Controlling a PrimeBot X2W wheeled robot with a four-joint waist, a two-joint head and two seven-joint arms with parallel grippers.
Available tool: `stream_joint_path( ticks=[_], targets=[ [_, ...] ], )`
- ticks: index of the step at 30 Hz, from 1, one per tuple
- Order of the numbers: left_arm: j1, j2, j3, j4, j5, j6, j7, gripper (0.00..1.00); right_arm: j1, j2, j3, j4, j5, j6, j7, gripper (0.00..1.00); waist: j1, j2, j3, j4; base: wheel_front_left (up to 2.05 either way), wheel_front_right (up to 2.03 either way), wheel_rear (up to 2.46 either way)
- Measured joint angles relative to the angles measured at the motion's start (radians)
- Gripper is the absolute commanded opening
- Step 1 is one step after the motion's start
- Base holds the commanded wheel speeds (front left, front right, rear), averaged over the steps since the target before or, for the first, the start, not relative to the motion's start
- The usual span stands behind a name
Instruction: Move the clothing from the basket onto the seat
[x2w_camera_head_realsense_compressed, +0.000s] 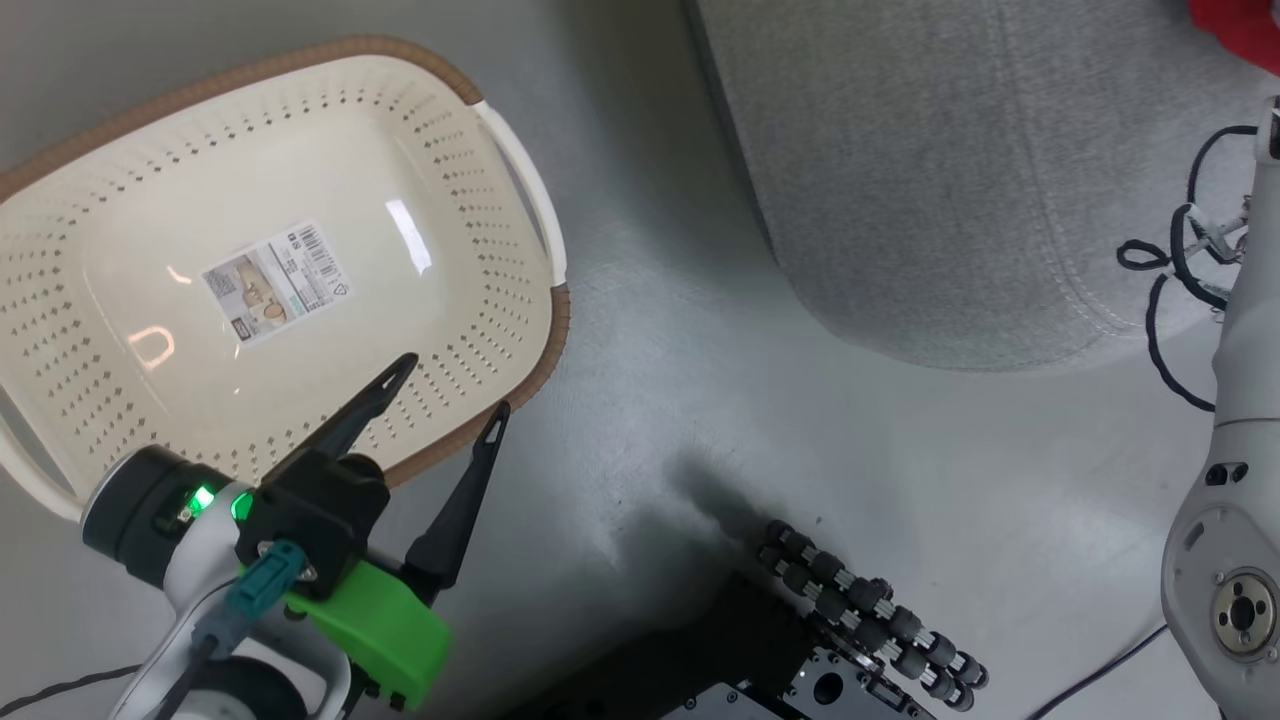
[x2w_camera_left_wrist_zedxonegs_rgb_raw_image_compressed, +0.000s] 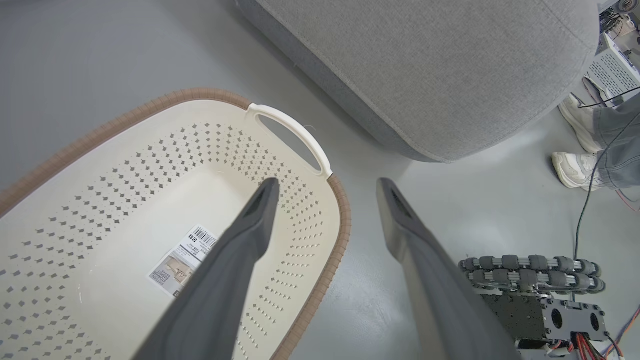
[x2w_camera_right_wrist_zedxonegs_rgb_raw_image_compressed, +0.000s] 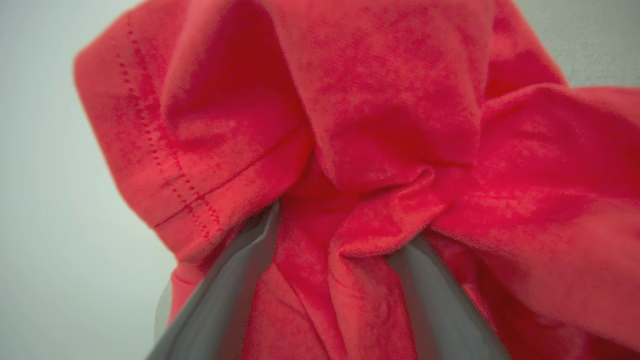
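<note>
Smooth grey-green floor (x2w_camera_head_realsense_compressed: 900, 480) carries everything, and the basket (x2w_camera_head_realsense_compressed: 480, 300) serves as the landmark on it. Its cream bottom is bare apart from a printed label (x2w_camera_head_realsense_compressed: 275, 280); no red fabric lies in it, so the emptying part of the job looks done.

Near the basket, off its white-handled end, sits the seat (x2w_camera_head_realsense_compressed: 930, 180), a big grey cushion. Well apart from the basket, beyond that cushion, a patch of the red clothing (x2w_camera_head_realsense_compressed: 1235, 25) shows at the corner of the head view.

The right wrist view shows the same clothing (x2w_camera_right_wrist_zedxonegs_rgb_raw_image_compressed: 390, 100) bunched close over the right end effector (x2w_camera_right_wrist_zedxonegs_rgb_raw_image_compressed: 345, 222). Its two fingers stand spread with folds draped across their tips, so it reads as released rather than clenched. Whether the cloth already rests on the cushion I cannot tell, because the background there is a pale blur. Nor can I tell if this bundle is one garment or both.

The left end effector (x2w_camera_head_realsense_compressed: 455, 383) hangs wide apart and holds nothing, above the basket's rim by that handle.

What is left, by my judgement: drawing the right arm clear and confirming the fabric lies on the cushion.
</note>
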Motion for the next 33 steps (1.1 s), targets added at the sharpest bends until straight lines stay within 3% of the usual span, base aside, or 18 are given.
stream_joint_path(
  ticks=[3,8,12,18,24,33],
  targets=[
    [-0.011,-0.021,0.002,0.032,-0.014,-0.001,-0.042,1.0,0.01,-0.006,-0.001,-0.015,-0.052,0.035,0.0,1.0,0.0,0.0,-0.019,-0.012,0.0,0.0,0.0],
    [-0.048,-0.07,-0.014,0.081,-0.05,-0.025,-0.108,1.0,0.077,-0.011,0.001,-0.039,-0.109,0.054,0.0,1.0,-0.0001,0.0,-0.073,-0.024,0.0,0.0,0.0],
    [-0.07,-0.107,-0.027,0.128,-0.084,-0.054,-0.155,1.0,0.142,-0.032,0.0,-0.096,-0.168,0.061,0.0,1.0,-0.0001,0.0,-0.124,-0.029,0.0,0.0,0.0],
    [-0.08,-0.146,-0.028,0.221,-0.097,-0.073,-0.222,1.0,0.247,-0.083,-0.079,-0.234,-0.247,0.061,0.0,1.0,-0.0002,0.0,-0.204,-0.019,0.0,0.0,0.0],
    [-0.094,-0.174,0.006,0.313,-0.095,-0.072,-0.313,1.0,0.362,-0.053,-0.095,-0.326,-0.304,0.066,0.0,1.0,-0.0002,0.0,-0.281,0.02,0.0,0.0,0.0],
    [-0.089,-0.23,0.072,0.43,-0.095,-0.048,-0.467,1.0,0.473,-0.013,0.036,-0.395,-0.406,0.078,0.0,1.0,-0.0002,0.0,-0.386,0.123,0.0,0.0,0.0]
  ],
)
